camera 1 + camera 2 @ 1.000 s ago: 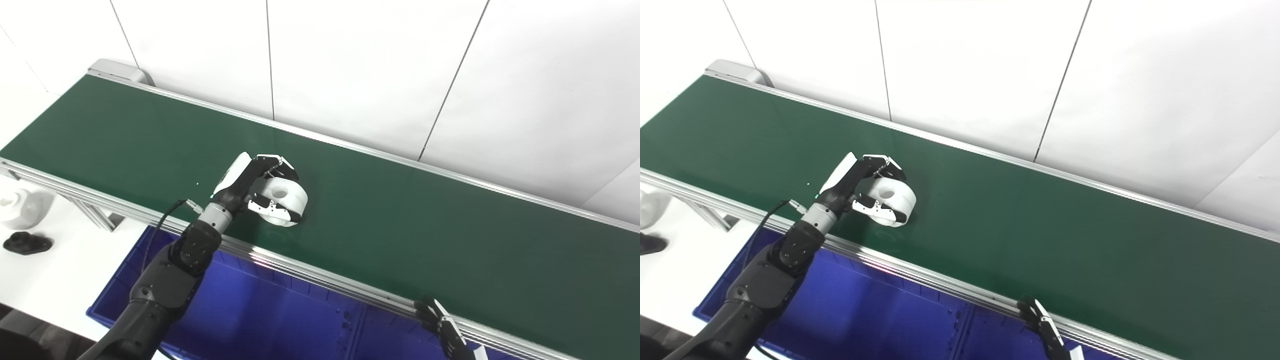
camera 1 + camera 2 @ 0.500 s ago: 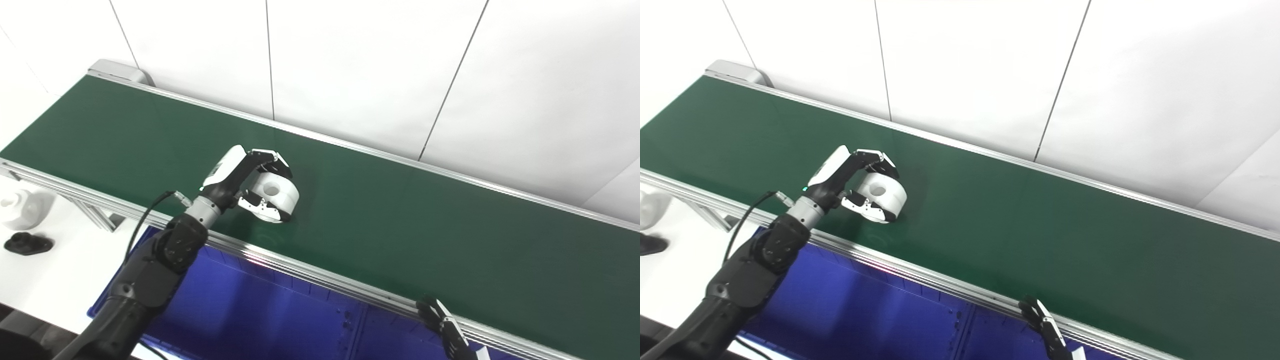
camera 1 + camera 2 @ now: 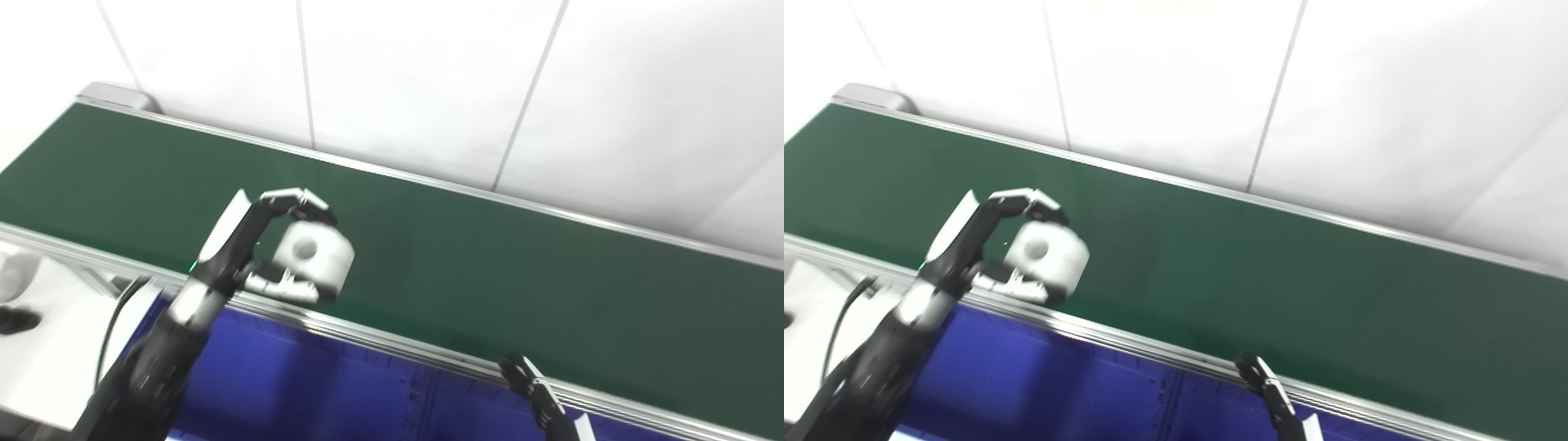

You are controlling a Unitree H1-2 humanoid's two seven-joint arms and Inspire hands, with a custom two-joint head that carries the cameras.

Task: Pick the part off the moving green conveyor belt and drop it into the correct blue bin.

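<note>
— White wall panels [image 3: 416,79] run behind the green belt [image 3: 490,269], and a blue bin [image 3: 318,392] sits on the near side of the belt's metal rail [image 3: 392,343]. Which step would you say this is?

— The pick looks done and the carry is in hand. The left hand [image 3: 257,245] is clenched round a white part [image 3: 313,256], a stubby cylinder with a round hole in the face turned toward us. Fingers [image 3: 300,202] curl over its top and the thumb presses from beneath.

— Where is the part, then?

— Inside that grasp, which looks raised off the belt near its front edge, though blur makes the gap hard to judge. The bin lies below and nearer than the hand.

— So what does the next move need?

— I'd judge it must bring the part back over the rail, above the correct bin, before the fingers loosen. The bin has a divider [image 3: 422,398] off to the hand's right, so the side matters.

— And the other hand?

— The right hand [image 3: 533,389] waits low by the rail, well apart from the part, holding nothing; I cannot tell how far its fingers are spread.
</note>
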